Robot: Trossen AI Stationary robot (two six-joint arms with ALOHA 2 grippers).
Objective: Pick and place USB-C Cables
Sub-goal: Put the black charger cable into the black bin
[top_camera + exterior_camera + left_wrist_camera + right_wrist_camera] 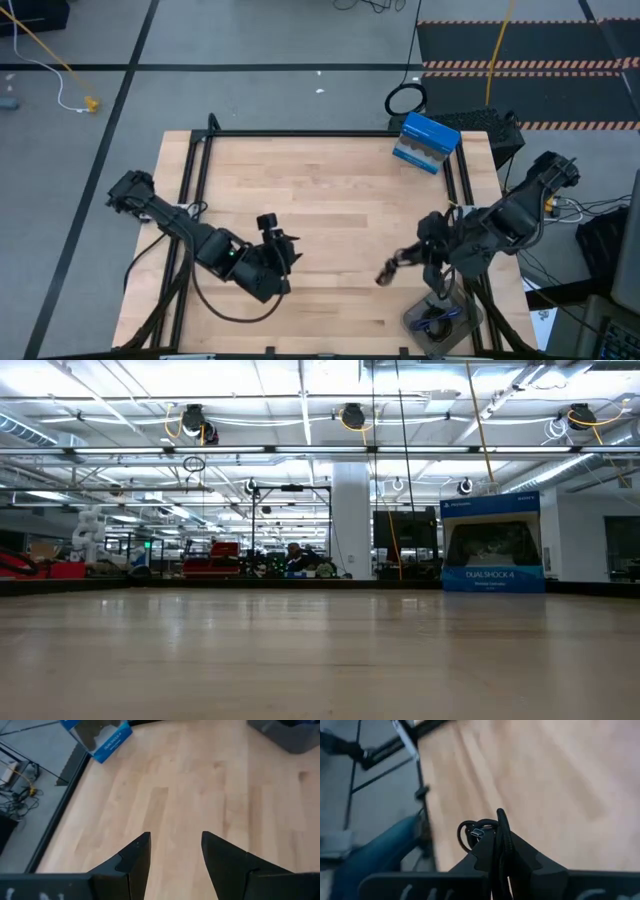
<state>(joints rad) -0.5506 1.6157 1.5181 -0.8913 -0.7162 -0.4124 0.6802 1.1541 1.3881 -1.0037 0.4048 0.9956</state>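
My right gripper is above the table's near right part and is shut on a small black coiled USB-C cable. A grey bin stands at the table's near right corner, just to the near side of the gripper. A blue-purple cable lies inside it. My left gripper is over the table's near left part, open and empty; its two fingers show apart in the left wrist view. The other black cable lies in the bin too. My right gripper pinches the black cable's coiled strands between its two fingers. A small loop with a silver plug sticks out to one side of the fingertips. The cable is lifted clear of the table.
A blue-and-white DualShock 4 box stands at the table's far right; it also shows in the low view. A large black ring-shaped loop lies on the floor beyond the far edge. The bare wooden table top lies between the arms.
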